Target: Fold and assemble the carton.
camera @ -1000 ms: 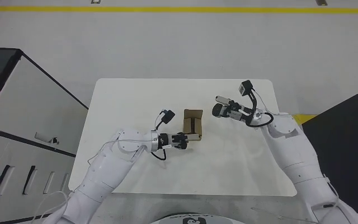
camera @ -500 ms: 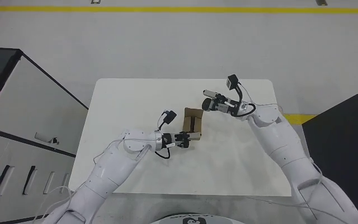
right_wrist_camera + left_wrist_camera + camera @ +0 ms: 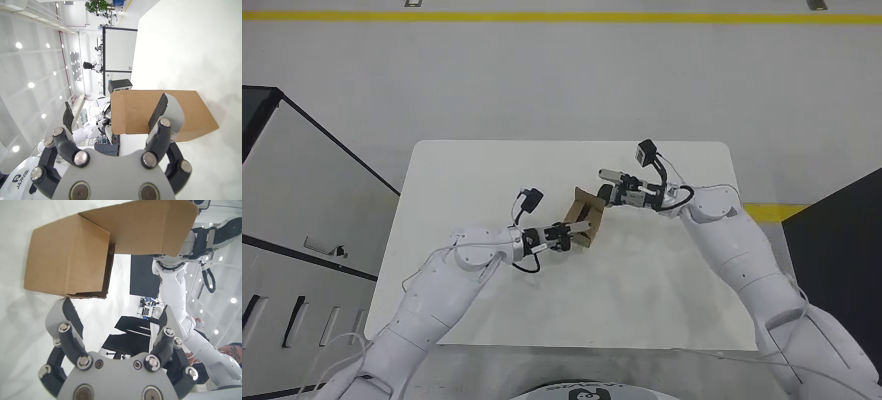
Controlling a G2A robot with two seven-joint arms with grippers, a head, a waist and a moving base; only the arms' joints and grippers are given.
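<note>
Carton (image 3: pixel 583 212) sits mid-table (image 3: pixel 472 190), left gripper (image 3: pixel 568 237) at its near-left corner, right gripper (image 3: pixel 608 196) at its far-right edge.

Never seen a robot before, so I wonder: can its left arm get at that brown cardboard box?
Likely yes. The open left tool sits right at the near edge of the brown cardboard carton, with nothing between them. The right tool is at the opposite side, leaving this edge free.

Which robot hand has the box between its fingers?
Neither hand: the carton is beyond the right hand's open fingertips. The left hand, also open, has the carton beyond its fingertips.
</note>
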